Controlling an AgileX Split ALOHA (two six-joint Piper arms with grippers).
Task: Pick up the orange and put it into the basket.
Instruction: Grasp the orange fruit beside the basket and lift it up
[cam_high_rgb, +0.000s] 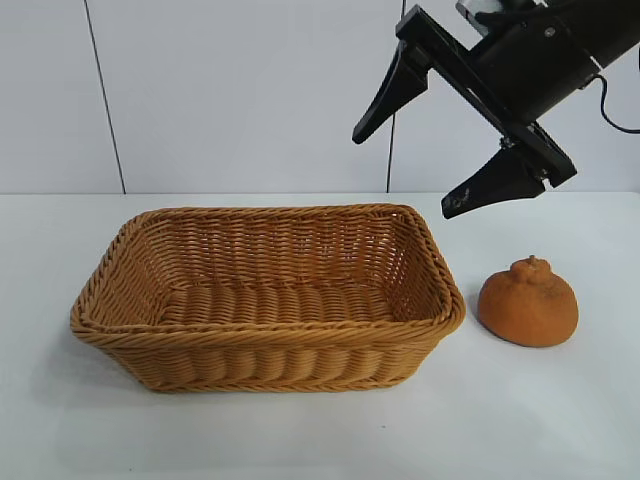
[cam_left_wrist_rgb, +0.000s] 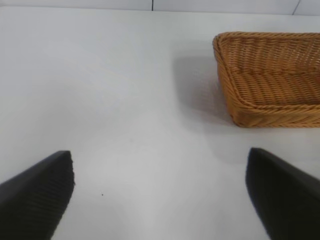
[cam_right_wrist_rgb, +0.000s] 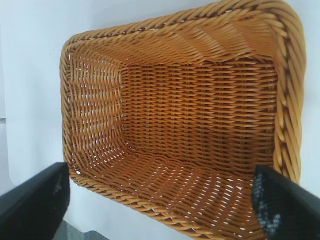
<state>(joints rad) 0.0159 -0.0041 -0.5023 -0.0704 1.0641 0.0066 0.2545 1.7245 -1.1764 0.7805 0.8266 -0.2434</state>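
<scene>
Closest to me in the exterior view is the basket (cam_high_rgb: 265, 300), sitting empty on the white table (cam_high_rgb: 560, 420), and just beside its right end, apart from the rim, rests the orange (cam_high_rgb: 528, 302). So nothing of the job is done yet as I read it: the fruit is ungrasped on the tabletop, and I have the whole pick, lift, carry and drop ahead of me. The orange looks squat and round with a knobby bump on top, its skin dull orange-brown, matte and a bit dimpled; I'd expect a rough surface that grips well but a shape that may rock. Moving outward, the basket is woven wicker with a braided rim and flared sides, far wider than the fruit, so the drop should be forgiving. My right gripper (cam_high_rgb: 455, 130) hangs above the basket's right end, up and to the left of the orange, fingers spread wide and holding nothing; its wrist view looks straight into the bare basket floor. My left gripper (cam_left_wrist_rgb: 160, 195) is also wide open and empty, over bare table with the basket off to one side.
</scene>
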